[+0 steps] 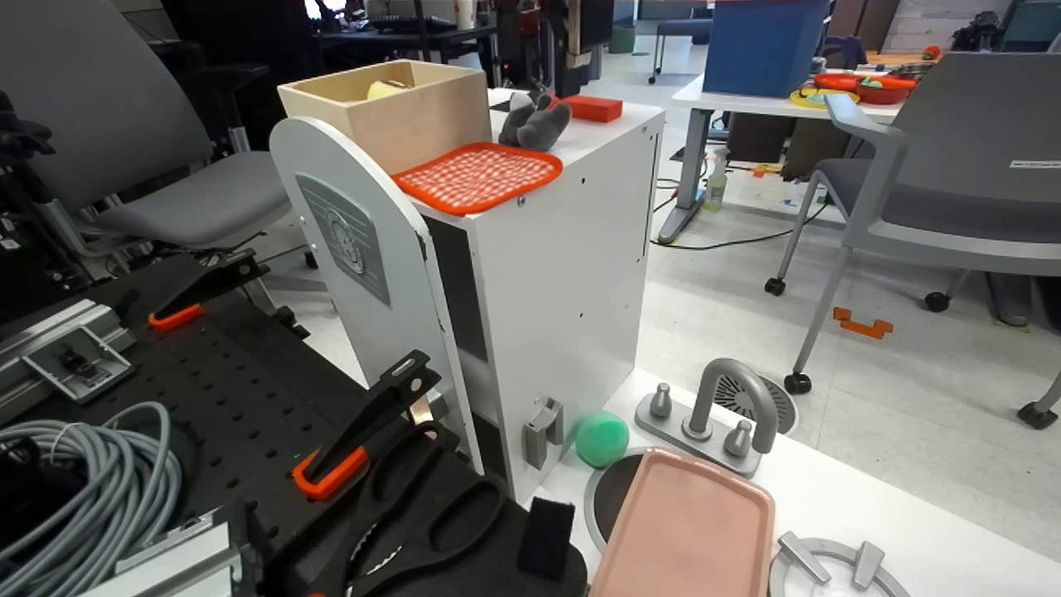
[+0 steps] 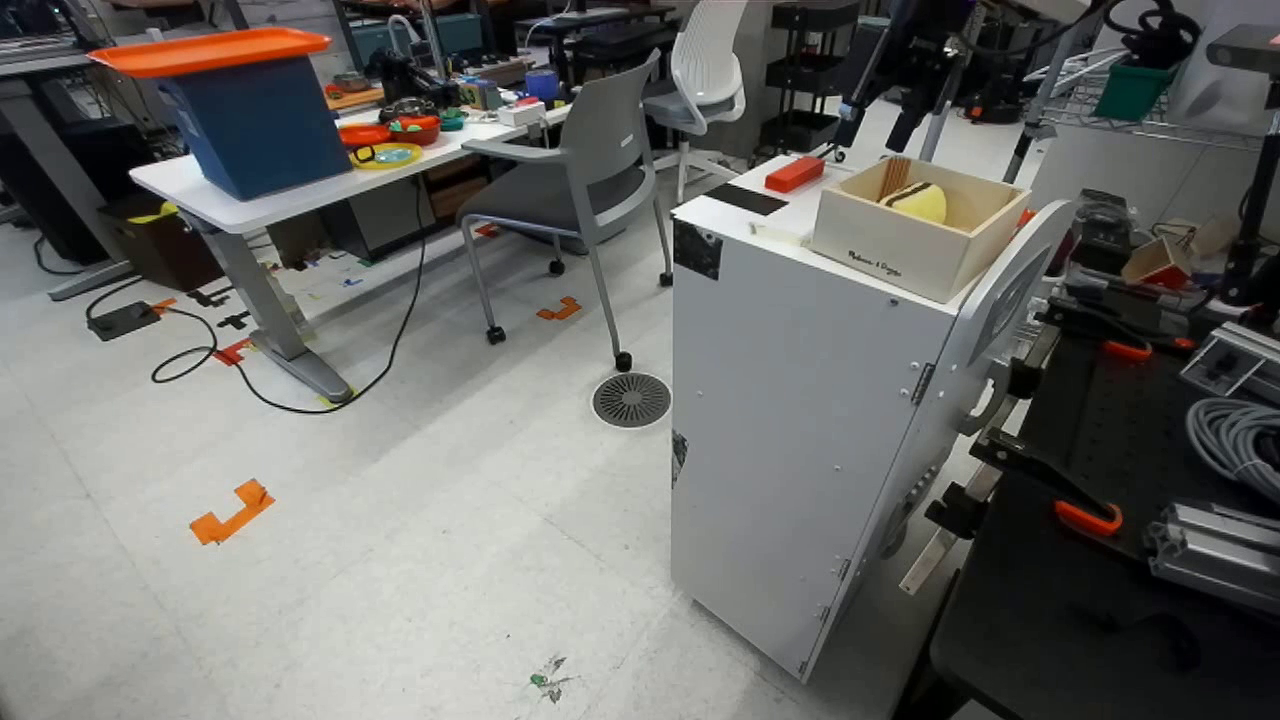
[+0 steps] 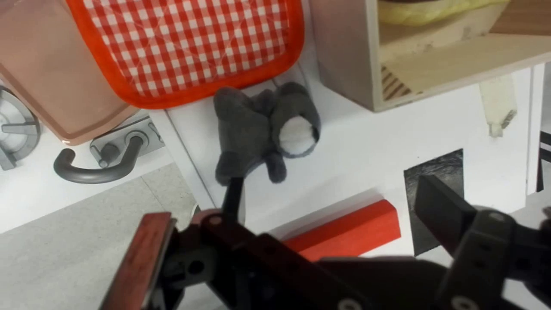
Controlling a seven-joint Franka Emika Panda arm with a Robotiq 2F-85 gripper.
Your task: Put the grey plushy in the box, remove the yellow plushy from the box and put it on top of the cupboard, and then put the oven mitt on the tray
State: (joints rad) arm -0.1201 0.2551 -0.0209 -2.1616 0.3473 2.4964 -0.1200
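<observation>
1. Black two-fingered gripper (image 3: 330, 184), fingers wide apart.
2. Dark grey plush toy (image 3: 244, 132) with a white muzzle, on the white cupboard top (image 3: 361, 148).
3. Square red-and-white checked cloth mitt (image 3: 193, 45), edged orange-red, just beside that toy.
4. Light tan wooden box (image 3: 346, 47) with a yellow plush toy (image 3: 422, 13) inside.
5. Pale pink rectangular tray (image 3: 47, 56), partly hidden by the mitt.
6. Red rectangular block (image 3: 359, 228), partly behind the gripper.

Black angular fingers (image 3: 443, 211), round pale screws (image 3: 464, 303)
</observation>
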